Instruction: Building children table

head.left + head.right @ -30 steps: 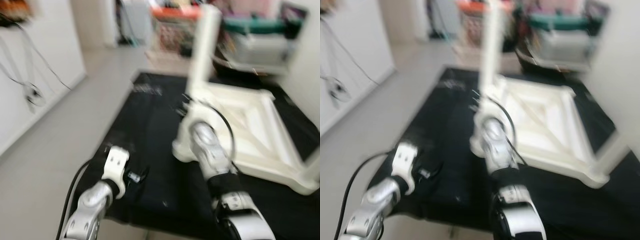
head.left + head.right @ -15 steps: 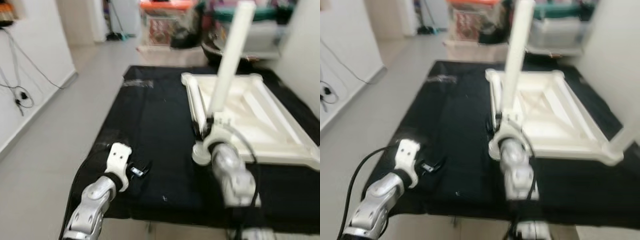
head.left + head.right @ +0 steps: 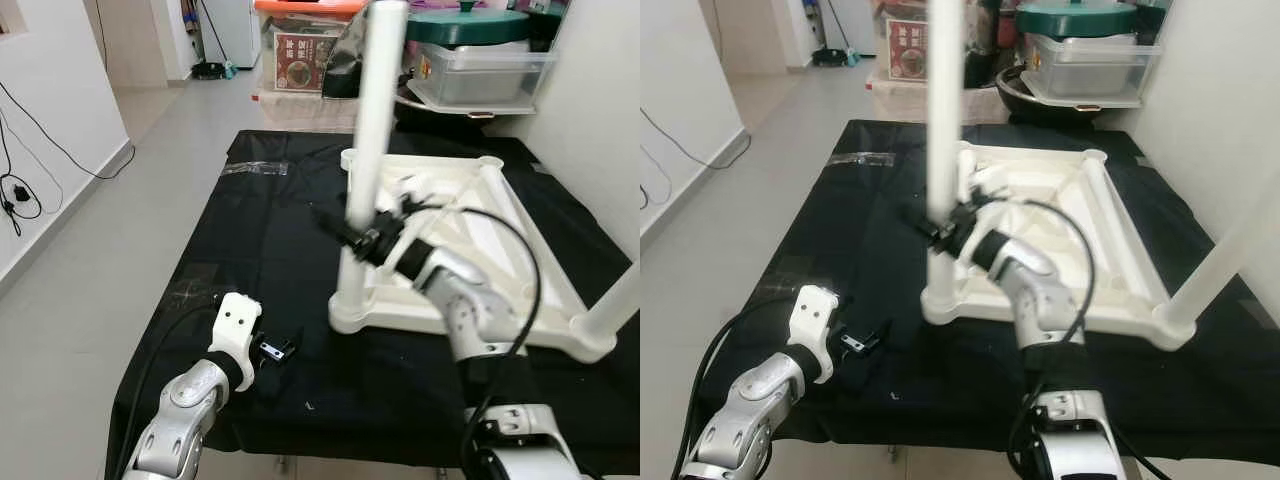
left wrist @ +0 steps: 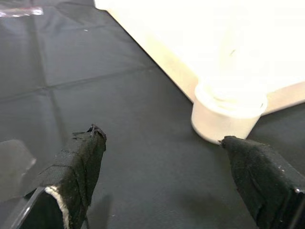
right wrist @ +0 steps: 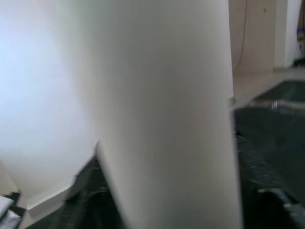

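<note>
Right gripper (image 3: 362, 238) is clamped on the white leg (image 3: 372, 130), part-way up, its black fingers either side of the tube. That grip looks meant for seating the leg in its socket (image 3: 350, 308) at the near-left corner of the tabletop (image 3: 500, 215); the leg stands upright there, its foot in the socket.

The tabletop lies upside down on the black cloth (image 3: 270, 230), underside ribs showing, which puts the sockets facing up so legs can be fitted from above. A second leg (image 3: 1230, 255) already rises, tilted, from the near-right corner.

Left gripper (image 4: 162, 176) hovers low over the cloth with its fingers spread wide and nothing between them, near the socket, probably ready to steady the corner.

Beyond the cloth, storage boxes (image 3: 480, 70) sit against the wall.
</note>
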Motion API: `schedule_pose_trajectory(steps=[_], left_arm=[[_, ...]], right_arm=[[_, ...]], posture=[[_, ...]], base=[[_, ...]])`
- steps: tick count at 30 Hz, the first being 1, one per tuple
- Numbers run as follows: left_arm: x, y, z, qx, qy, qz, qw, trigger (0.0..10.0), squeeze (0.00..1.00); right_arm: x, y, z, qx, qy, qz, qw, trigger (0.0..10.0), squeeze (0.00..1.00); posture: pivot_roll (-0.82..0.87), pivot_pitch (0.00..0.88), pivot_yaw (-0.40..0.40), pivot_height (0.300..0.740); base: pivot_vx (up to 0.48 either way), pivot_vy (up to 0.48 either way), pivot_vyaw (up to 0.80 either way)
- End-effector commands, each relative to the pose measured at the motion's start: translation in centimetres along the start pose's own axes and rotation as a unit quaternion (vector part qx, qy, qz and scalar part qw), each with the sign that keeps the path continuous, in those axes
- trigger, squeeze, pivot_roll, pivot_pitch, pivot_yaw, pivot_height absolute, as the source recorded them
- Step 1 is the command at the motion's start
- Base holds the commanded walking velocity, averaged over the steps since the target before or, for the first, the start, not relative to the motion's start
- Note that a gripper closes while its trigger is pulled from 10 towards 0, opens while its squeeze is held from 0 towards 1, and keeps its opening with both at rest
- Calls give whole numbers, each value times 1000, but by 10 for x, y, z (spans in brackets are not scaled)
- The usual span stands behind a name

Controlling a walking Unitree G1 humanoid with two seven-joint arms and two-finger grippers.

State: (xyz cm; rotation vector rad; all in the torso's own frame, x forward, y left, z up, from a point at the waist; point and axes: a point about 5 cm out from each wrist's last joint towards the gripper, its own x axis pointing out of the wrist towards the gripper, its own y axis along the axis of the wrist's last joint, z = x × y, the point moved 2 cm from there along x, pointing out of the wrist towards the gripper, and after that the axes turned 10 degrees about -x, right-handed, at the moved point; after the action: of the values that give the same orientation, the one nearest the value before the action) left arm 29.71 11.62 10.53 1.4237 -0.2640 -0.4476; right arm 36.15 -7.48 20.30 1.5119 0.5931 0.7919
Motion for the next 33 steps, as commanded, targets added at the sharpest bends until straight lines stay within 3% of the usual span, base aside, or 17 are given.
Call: schedule_pose_trajectory(steps=[1,2,3,6,8,9,11,15,16,19,20,21,22,27,28,29,33], left_arm=[[-3,-4,-2,-2,4,-8,1000,10000,0],[-3,-4,-2,-2,4,-8,1000,10000,0],[-6,-4,-4,-2,8,-9,1000,10000,0],[-6,-4,-4,-2,8,-9,1000,10000,0],[-8,-7,-3,-4,5,-14,1000,10000,0],[-9,-8,-2,-5,4,-16,1000,10000,0],[-9,-9,-1,-5,1,-18,1000,10000,0],[-5,-9,-1,-3,-3,-20,1000,10000,0],[-2,-7,0,-3,-6,-17,1000,10000,0],[-1,-5,3,-6,-7,-12,1000,10000,0],[-3,-6,4,-8,-8,-13,1000,10000,0],[-3,-6,4,-8,-8,-13,1000,10000,0],[-5,-7,3,-8,-7,-15,1000,10000,0],[-7,-7,0,-6,-3,-16,1000,10000,0],[-7,-7,-1,-6,-1,-16,1000,10000,0],[-6,-6,-1,-5,1,-14,1000,10000,0],[-5,-4,-1,-7,1,-10,1000,10000,0]], right_arm=[[8,-31,10,8,-105,-84,991,0,0],[8,-31,10,8,-105,-84,991,0,0],[-41,-81,56,38,-421,-219,879,0,0],[-41,-81,56,38,-421,-219,879,0,0],[-101,-96,60,28,-571,-259,779,0,0],[-118,-94,57,18,-600,-259,757,0,0],[-127,-91,52,13,-603,-253,756,0,0],[-133,-82,48,-7,-598,-242,764,0,0],[-129,-71,50,-28,-593,-226,772,10000,0],[-117,-60,53,-25,-576,-199,792,10000,0],[-91,-38,54,-20,-530,-137,836,10000,1000],[-91,-38,54,-20,-530,-137,836,10000,1000],[-68,-21,56,-10,-470,-97,877,10000,1000],[-46,-11,54,41,-375,-82,923,10000,957],[-35,2,51,66,-296,-52,951,10000,0],[-30,16,47,67,-221,-23,973,10000,0],[-28,32,39,61,-126,12,990,10000,0]], posture=[[52,0,-60,740],[52,0,-60,740],[50,0,-58,740],[50,0,-58,740],[18,0,-35,740],[18,0,-35,740],[8,0,-29,740],[-9,0,-24,740],[-7,0,-26,740],[-4,0,-27,740],[1,0,-27,740],[1,0,-27,740],[7,0,-33,740],[11,0,-34,740],[18,0,-42,740],[25,0,-46,740],[28,0,-49,740]], base=[[0,0,0],[0,0,0],[0,0,0],[0,0,0],[0,0,0],[0,0,0],[0,0,0],[0,0,0],[0,0,0],[0,0,0],[0,0,0],[0,0,0],[0,0,0],[0,0,0],[0,0,0],[0,0,0],[0,0,0]])
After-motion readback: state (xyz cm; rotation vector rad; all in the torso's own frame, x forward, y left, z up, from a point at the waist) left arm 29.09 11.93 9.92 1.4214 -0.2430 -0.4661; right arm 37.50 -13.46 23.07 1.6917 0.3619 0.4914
